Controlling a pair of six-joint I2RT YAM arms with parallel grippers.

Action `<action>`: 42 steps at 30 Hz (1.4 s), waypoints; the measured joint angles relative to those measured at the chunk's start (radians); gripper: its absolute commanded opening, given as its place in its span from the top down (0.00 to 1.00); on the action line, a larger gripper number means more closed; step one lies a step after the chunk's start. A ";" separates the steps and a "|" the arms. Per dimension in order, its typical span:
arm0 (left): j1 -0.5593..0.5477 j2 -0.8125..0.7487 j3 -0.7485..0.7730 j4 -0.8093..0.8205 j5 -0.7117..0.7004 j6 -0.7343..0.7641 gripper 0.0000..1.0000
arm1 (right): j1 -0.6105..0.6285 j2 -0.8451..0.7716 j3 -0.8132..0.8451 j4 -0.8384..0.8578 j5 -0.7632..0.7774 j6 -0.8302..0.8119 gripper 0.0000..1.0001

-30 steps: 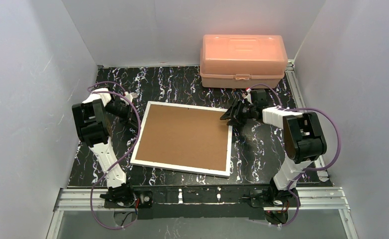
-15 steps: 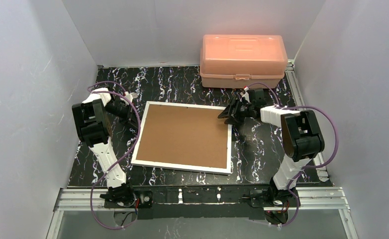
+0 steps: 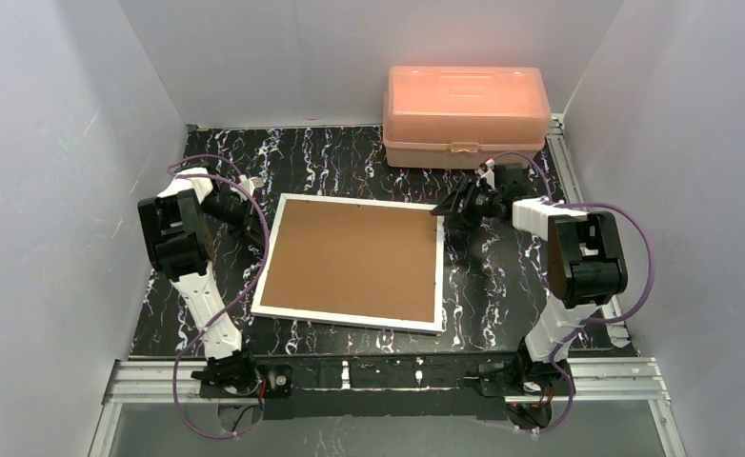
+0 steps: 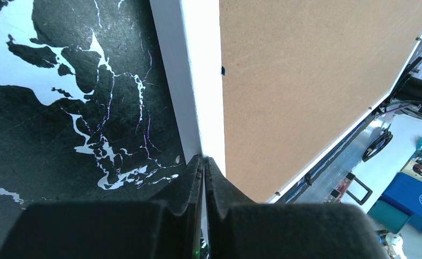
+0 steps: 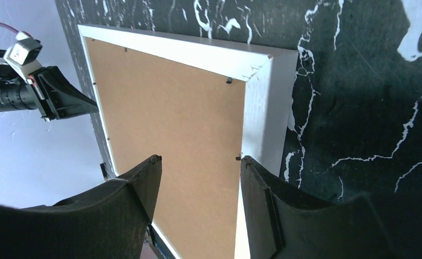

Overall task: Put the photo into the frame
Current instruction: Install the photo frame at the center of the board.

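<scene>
On the black marbled table (image 3: 350, 157), walled in white, the frame (image 3: 350, 262) lies at centre, brown back up. Your left gripper (image 4: 203, 162) is clenched shut on nothing, tips at the frame's left rim. Your right gripper (image 5: 201, 162) hangs, jaws parted, over its far right corner. A pink box (image 3: 466, 105) stands behind.

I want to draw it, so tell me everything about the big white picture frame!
The frame is a big flat rectangle lying face down on the black marbled table, slightly turned. Its thin white border surrounds a brown board back, held by small dark clips. The shut left end effector sits at its left edge; the open right end effector is by its far right corner.
</scene>
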 measured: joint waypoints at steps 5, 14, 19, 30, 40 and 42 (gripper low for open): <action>0.000 0.001 0.002 -0.001 0.000 0.000 1.00 | 0.023 0.034 -0.012 0.005 -0.003 0.008 0.37; 0.000 0.004 0.005 -0.005 0.000 0.001 1.00 | 0.043 0.041 -0.020 0.027 -0.008 0.010 0.38; 0.000 0.004 0.006 -0.007 0.000 0.002 1.00 | 0.049 0.053 -0.015 0.022 -0.016 0.006 0.38; 0.000 0.005 0.008 -0.009 0.000 0.003 1.00 | 0.056 0.066 0.017 -0.028 -0.013 -0.003 0.39; 0.000 0.006 0.008 -0.010 0.000 0.008 1.00 | 0.077 0.084 0.054 -0.071 0.012 -0.016 0.39; 0.000 0.006 0.008 -0.010 0.000 0.009 1.00 | 0.077 0.084 0.054 -0.071 0.012 -0.016 0.39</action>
